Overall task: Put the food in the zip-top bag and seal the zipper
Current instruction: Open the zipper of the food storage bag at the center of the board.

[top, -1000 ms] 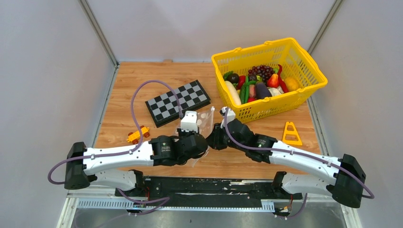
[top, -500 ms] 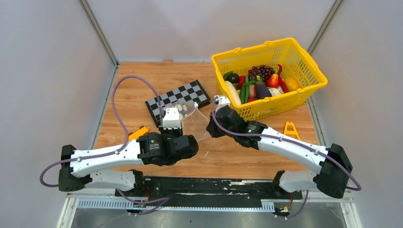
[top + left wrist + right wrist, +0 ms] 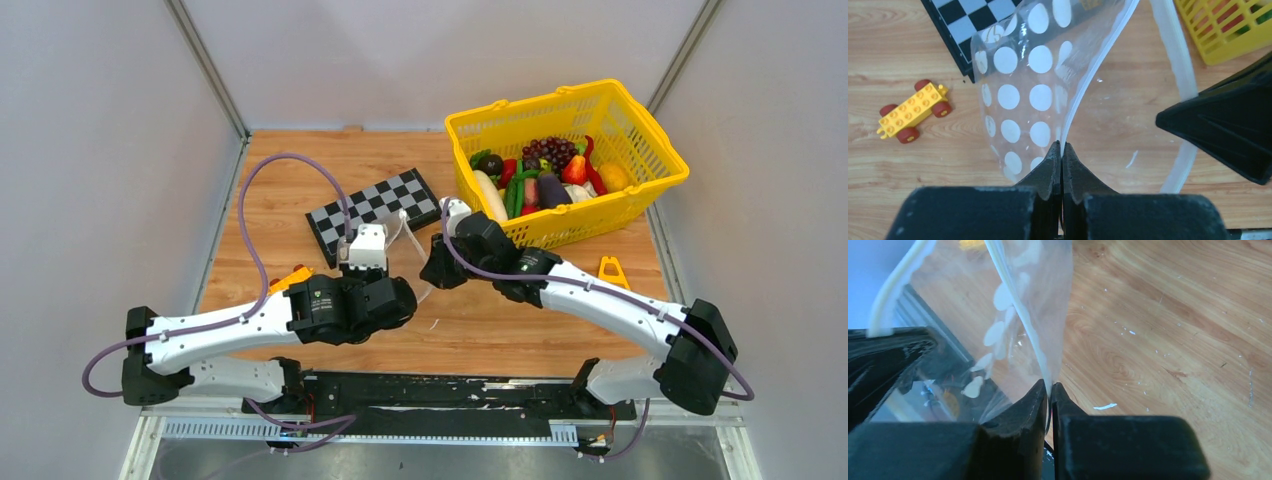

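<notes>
Left wrist | left claw (image 3: 1062, 150) clamped on zip-top bag (image 3: 1020, 95) at its zipper (image 3: 1079, 90) | right claw (image 3: 1049, 390) pinched shut on the same bag | bag hangs between claws, just near the checkerboard (image 3: 375, 205) | food (image 3: 545, 175) in yellow basket (image 3: 580, 225), far right

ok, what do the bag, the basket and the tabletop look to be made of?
The bag: thin, soft clear plastic, glossy; it curls, and the wood shows through between printed white dots.
The basket: probably rigid moulded plastic, yellow, with open lattice walls.
The tabletop: wood or wood-look laminate; grain shows, can't tell which.
</notes>
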Robot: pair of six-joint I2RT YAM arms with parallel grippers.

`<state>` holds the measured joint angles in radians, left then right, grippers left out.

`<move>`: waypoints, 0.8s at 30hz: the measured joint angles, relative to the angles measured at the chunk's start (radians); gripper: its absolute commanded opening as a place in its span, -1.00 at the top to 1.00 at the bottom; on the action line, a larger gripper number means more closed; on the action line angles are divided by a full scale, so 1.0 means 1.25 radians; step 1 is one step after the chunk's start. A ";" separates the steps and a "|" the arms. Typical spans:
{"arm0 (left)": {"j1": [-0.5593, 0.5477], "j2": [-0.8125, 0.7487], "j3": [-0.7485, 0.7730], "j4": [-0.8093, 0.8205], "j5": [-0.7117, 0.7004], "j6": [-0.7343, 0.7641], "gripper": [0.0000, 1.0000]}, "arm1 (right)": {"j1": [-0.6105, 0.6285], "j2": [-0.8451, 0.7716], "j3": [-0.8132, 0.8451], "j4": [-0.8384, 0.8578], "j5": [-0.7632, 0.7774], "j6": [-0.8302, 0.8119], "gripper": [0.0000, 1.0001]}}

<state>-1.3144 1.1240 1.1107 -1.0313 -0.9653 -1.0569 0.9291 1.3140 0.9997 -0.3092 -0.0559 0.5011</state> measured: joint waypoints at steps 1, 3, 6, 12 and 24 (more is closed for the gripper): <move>0.006 -0.005 -0.014 0.009 0.008 0.005 1.00 | -0.005 0.003 0.000 0.001 -0.014 -0.002 0.68; 0.025 -0.023 -0.057 0.038 0.031 0.013 1.00 | -0.012 0.006 0.000 0.000 -0.036 -0.011 0.48; 0.056 -0.045 -0.100 0.065 0.057 0.029 1.00 | -0.014 0.006 0.014 -0.017 -0.053 -0.034 0.21; 0.098 -0.050 -0.110 0.115 0.074 0.059 1.00 | -0.021 -0.049 0.073 -0.081 -0.049 -0.087 -0.05; 0.112 -0.051 -0.141 0.187 0.114 0.102 1.00 | -0.413 -0.083 0.304 -0.176 0.207 -0.208 -0.20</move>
<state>-1.1744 1.0599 0.9348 -0.7979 -0.8227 -0.9295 0.4133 1.2102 1.3796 -0.5297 0.2024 0.2413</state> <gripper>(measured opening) 0.008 0.601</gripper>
